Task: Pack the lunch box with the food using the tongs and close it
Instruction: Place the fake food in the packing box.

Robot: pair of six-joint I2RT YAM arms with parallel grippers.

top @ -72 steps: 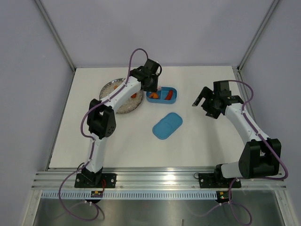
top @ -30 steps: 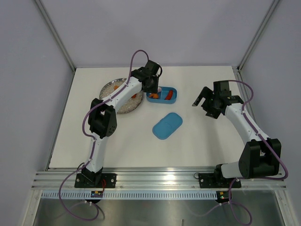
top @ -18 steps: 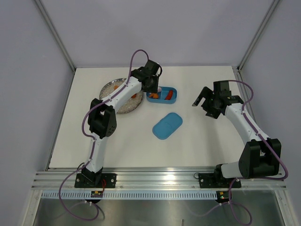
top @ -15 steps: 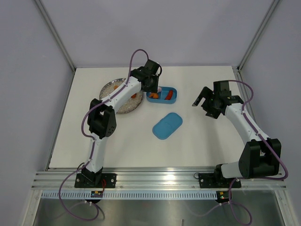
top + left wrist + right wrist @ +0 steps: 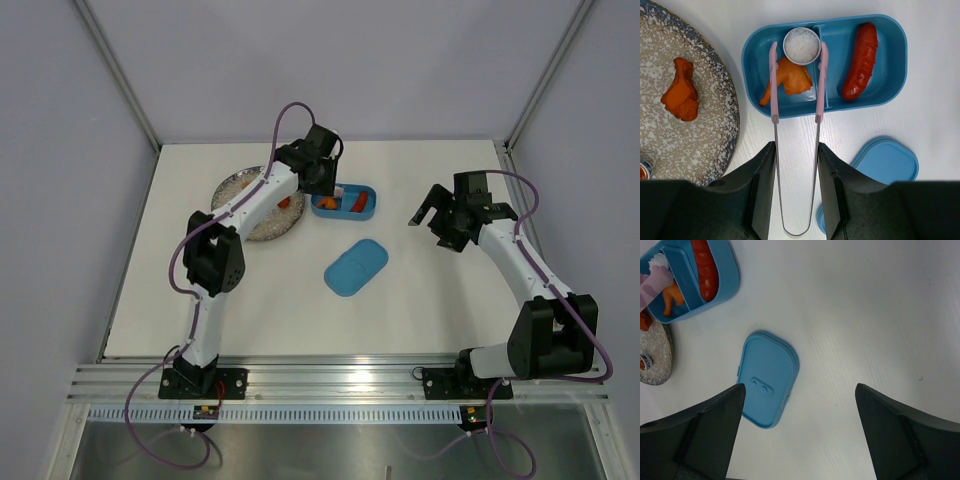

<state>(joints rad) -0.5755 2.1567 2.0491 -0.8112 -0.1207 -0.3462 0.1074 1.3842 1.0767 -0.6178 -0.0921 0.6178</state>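
Left gripper (image 5: 796, 147) clamped the pink-white V-shaped tongs (image 5: 773, 85) — tips flanking the small white food piece (image 5: 801, 45) straight ahead, inside the blue plastic lunch box (image 5: 888, 67); right gripper (image 5: 800, 389) gaped empty, well apart

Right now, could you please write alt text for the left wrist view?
The left gripper holds pink tongs whose tips flank a white morsel next to an orange piece in the lunch box; a red sausage lies in the other compartment. A speckled plate and the lid lie nearby.
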